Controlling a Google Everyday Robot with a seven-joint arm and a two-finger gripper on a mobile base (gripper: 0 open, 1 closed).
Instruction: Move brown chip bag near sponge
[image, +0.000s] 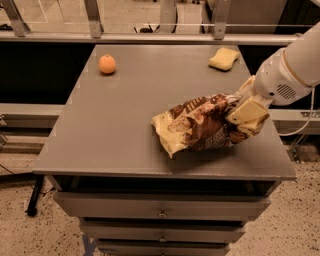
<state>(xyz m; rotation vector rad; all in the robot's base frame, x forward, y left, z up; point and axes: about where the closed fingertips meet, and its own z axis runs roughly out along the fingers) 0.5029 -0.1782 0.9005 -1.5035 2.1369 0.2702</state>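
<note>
Gripper (246, 114) first: it sits at the right of the frame, a little above centre, its cream-coloured fingers pinched on the right end of the brown chip bag (195, 127). The grey table (125, 135) fills the middle of the view, with a stack of grey drawers (160, 212) under its front edge along the bottom of the frame. The white arm (290, 75) comes in from the upper right edge and slopes down and left to the gripper. The bag stretches out to the left of the gripper, crumpled, over the right front part of the tabletop. Its gripped end is the higher one, and its cream left corner droops toward the surface; whether that corner touches the table cannot be told. The pale yellow sponge (223, 58) lies near the table's far right corner, in the upper part of the frame, well apart from the bag. The orange (107, 64) rests near the far left corner, at upper left.
</note>
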